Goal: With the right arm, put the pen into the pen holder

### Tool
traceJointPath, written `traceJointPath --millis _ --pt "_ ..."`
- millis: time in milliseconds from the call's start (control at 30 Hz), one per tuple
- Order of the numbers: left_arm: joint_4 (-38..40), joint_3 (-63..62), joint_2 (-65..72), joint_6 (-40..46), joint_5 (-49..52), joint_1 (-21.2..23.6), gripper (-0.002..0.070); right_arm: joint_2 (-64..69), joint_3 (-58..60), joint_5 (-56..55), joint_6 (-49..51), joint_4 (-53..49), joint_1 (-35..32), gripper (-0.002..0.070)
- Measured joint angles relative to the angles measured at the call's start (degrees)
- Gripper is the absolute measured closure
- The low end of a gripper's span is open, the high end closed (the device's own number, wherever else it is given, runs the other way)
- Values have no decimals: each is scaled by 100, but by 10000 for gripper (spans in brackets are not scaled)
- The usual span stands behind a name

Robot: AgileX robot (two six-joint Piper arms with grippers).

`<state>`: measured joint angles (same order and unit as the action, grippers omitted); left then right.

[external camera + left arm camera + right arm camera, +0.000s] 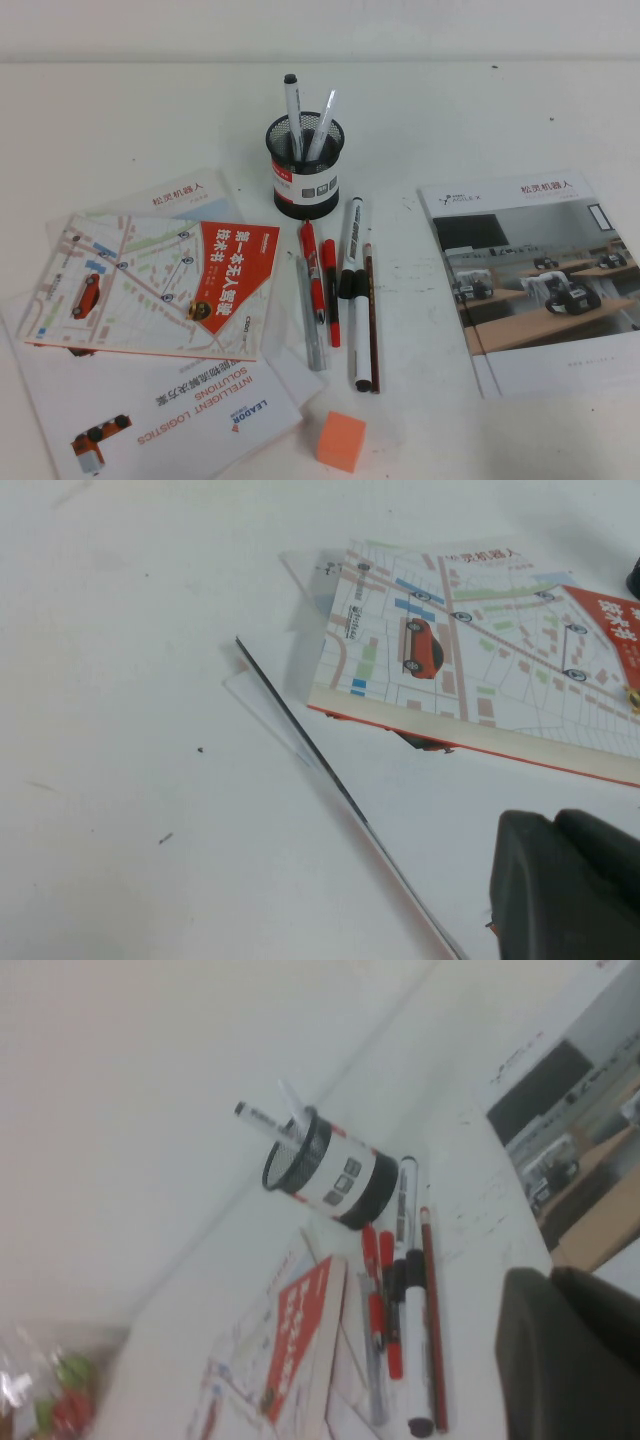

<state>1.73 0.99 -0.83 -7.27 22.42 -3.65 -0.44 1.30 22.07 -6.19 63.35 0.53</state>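
Note:
The pen (359,335), a thick white marker with a wide black cap, lies on the table in front of the pen holder (305,170), among other pens. The holder is a black mesh cup with a white label band, and two white pens stand in it. My right gripper (552,1278) is shut and empty, raised to the right of the pens. Its view shows the pen (415,1360) and the holder (330,1172). My left gripper (556,822) is shut and empty, low over the table by the booklets. Neither gripper shows in the high view.
Beside the marker lie two red pens (318,268), a grey pen (313,325), a slimmer white pen (352,230) and a brown pencil (371,320). A map booklet (150,285) and brochures (170,415) lie left, a brochure (535,280) right, an orange block (341,440) in front.

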Motion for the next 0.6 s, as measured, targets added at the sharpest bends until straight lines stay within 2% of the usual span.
traceJointPath --millis 100,200,333,600 --pt "0 0 0 0 0 0 677 33 -288 297 -321 -266 0 696" --pt "0 0 0 0 0 0 678 446 -879 739 -448 -990 0 696" --pt "0 0 0 0 0 0 678 1535 -1781 1551 -524 -1958 0 696" --pt "0 0 0 0 0 0 678 3868 -4060 3112 -931 -2527 0 696"
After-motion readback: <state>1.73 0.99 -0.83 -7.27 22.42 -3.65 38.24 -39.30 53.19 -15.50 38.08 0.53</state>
